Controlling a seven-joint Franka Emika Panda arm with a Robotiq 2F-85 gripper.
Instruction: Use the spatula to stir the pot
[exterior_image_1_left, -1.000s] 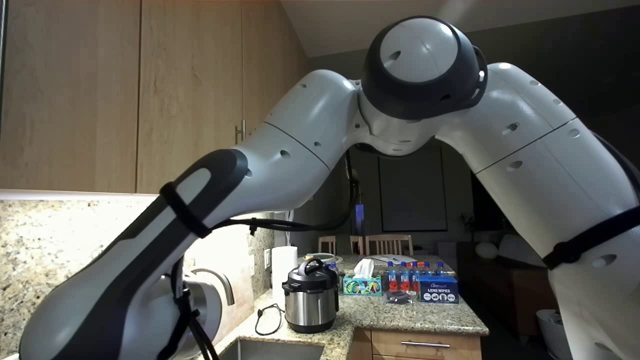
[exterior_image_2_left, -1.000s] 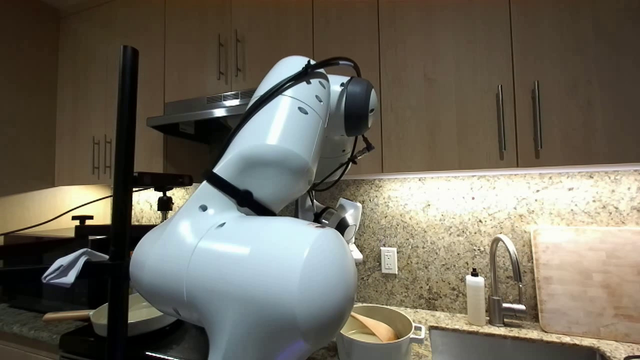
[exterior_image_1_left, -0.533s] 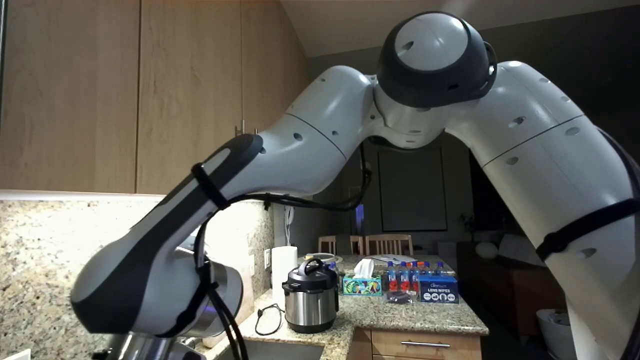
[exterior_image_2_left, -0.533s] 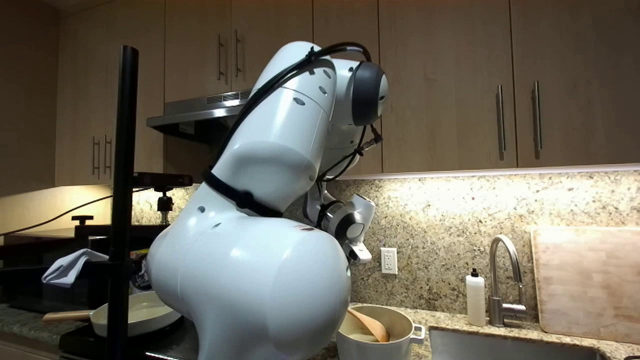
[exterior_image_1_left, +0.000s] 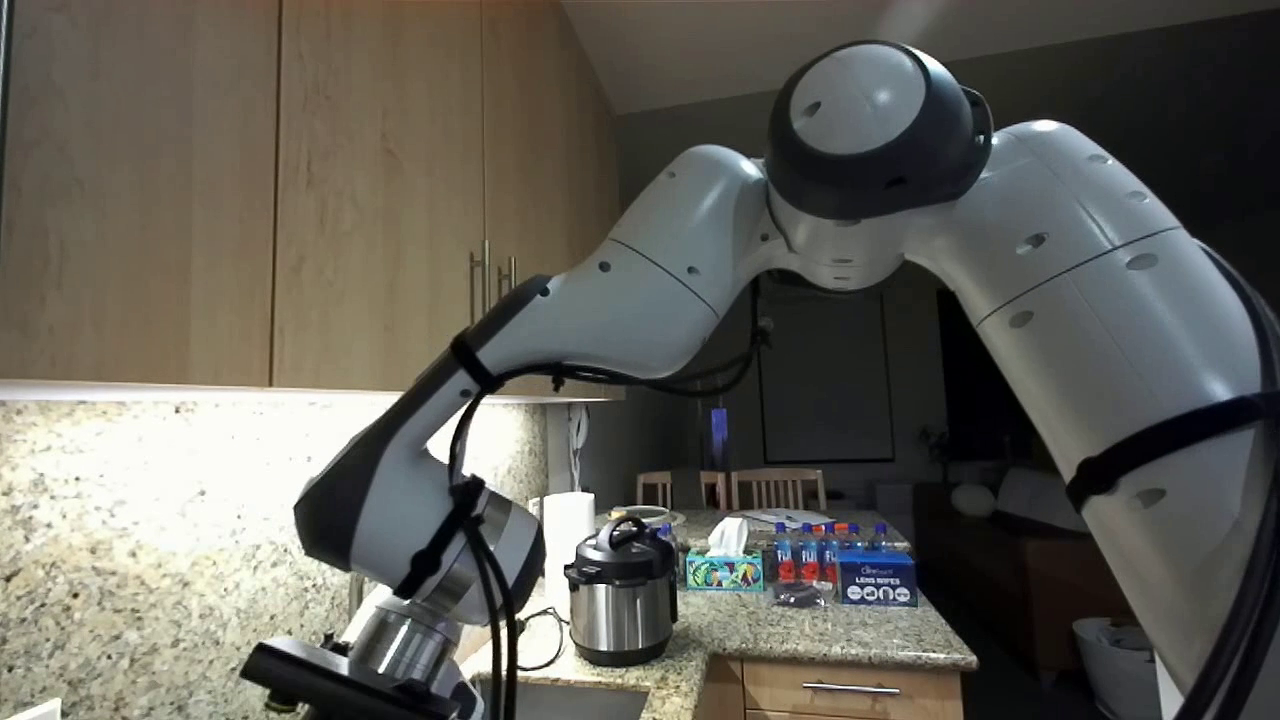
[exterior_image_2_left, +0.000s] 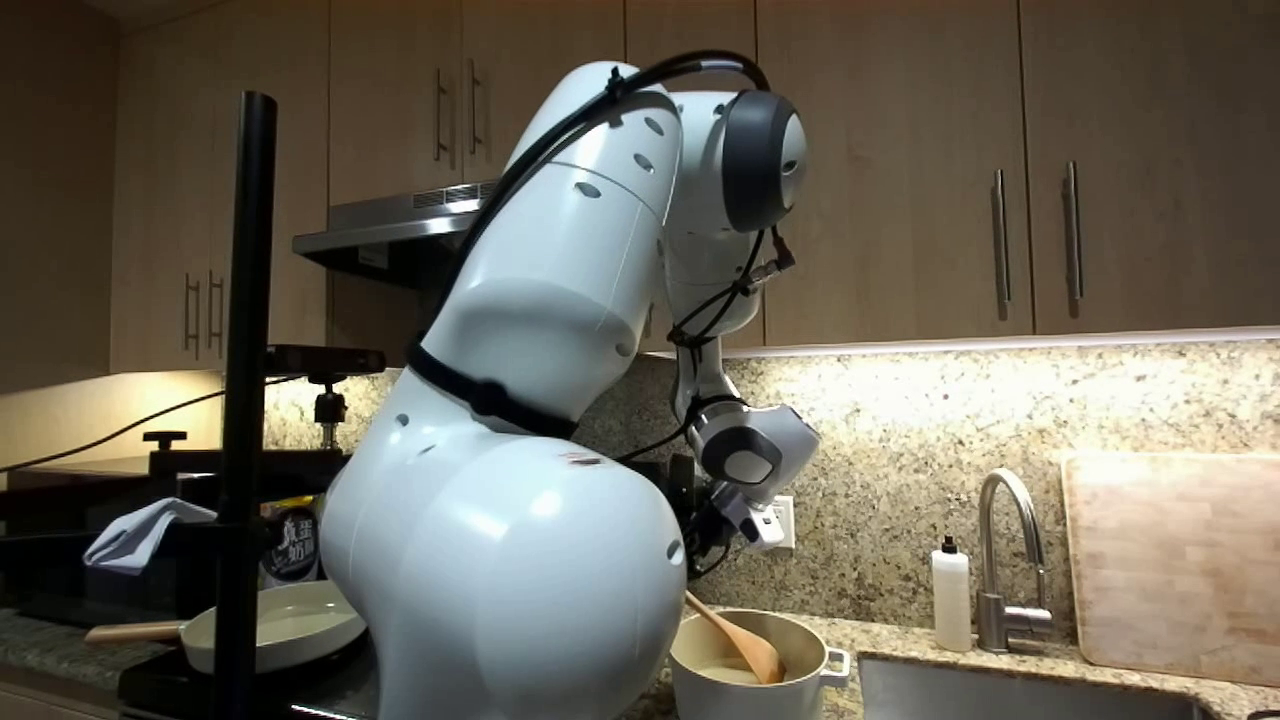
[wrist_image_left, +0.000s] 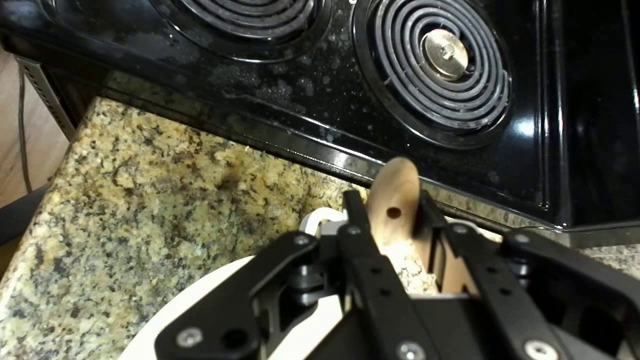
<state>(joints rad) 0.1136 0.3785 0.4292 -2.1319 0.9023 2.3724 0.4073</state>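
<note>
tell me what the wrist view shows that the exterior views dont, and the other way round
Only the wrist view: the coil burners, and the holed handle end of the wooden spatula, held by the hand.
Only the exterior views, between them: the gooseneck faucet, cutting board, frying pan, electric pressure cooker and Lens Wipes box.
Shared by the wrist view and an exterior view: the granite countertop, part of the wooden spatula and part of the pot.

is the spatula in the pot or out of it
In: an exterior view shows the spatula with its blade inside the pot and its handle slanting up out of it.
</note>
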